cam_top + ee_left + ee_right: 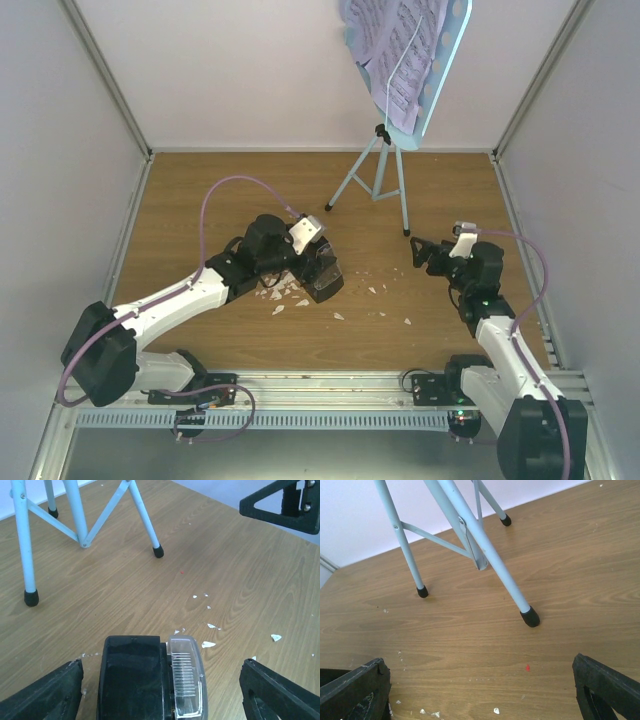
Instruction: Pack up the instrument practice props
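The light blue music stand [378,165] rises at the back of the table on its tripod, its hole-dotted desk [440,75] carrying lilac sheet-music pages [392,45]. The small black metronome [131,677] stands upright on the wood, its clear cover [186,680] on its right side. My left gripper [162,672] is open and straddles it, with a gap showing at each finger [47,695]. In the top view the left gripper [315,268] sits over the metronome [328,282]. My right gripper [480,685] hangs open over bare wood, short of a tripod foot [530,616].
Small white crumbs [340,300] lie scattered on the wood between the two arms. White walls close in the table on the left, back and right. A metal rail [320,400] runs along the near edge. The right gripper's finger [285,505] shows at the left wrist view's top right.
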Available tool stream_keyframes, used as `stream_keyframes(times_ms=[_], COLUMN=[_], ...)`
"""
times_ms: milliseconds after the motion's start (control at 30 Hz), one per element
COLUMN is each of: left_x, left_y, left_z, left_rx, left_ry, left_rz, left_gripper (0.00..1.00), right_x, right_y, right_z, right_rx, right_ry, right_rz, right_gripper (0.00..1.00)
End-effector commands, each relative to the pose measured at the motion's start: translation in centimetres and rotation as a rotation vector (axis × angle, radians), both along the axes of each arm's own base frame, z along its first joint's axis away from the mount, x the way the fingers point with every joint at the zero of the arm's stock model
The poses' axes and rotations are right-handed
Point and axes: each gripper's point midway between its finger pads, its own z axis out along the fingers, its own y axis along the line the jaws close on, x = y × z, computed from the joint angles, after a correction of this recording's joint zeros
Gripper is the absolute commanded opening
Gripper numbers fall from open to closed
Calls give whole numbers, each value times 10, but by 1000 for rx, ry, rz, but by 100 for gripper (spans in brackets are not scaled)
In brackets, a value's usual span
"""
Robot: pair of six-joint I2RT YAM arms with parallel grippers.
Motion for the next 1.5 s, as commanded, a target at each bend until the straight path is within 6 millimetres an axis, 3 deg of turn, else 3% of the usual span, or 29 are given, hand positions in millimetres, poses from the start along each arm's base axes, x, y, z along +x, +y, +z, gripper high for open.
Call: stream_keyframes(times_ms=[0, 267, 567, 867, 1200, 1467], left_x=[7, 10, 12, 14, 23, 17], left_y=[-3, -1, 1, 4, 9, -12], left_z=[11, 7, 1, -2, 7, -4], left_rx=[-16, 1, 20, 25, -80, -25], left_ry=[-91, -109, -109, -115, -101, -87], left_rz=[9, 18, 28, 61, 413, 603], left_gripper=[82, 57, 40, 36, 34, 35], right_x=[-1, -2, -3, -3, -4, -6], right_y=[3, 5, 6, 6, 6, 4], right_z=[0, -1, -1, 2, -1, -4], right_rx=[10, 12, 12, 9, 19, 12], right_ry=[-23, -23, -25, -33, -29, -16], right_rz=[26, 40, 48, 46, 42, 34], right_gripper=[100, 100, 100, 100, 99, 100])
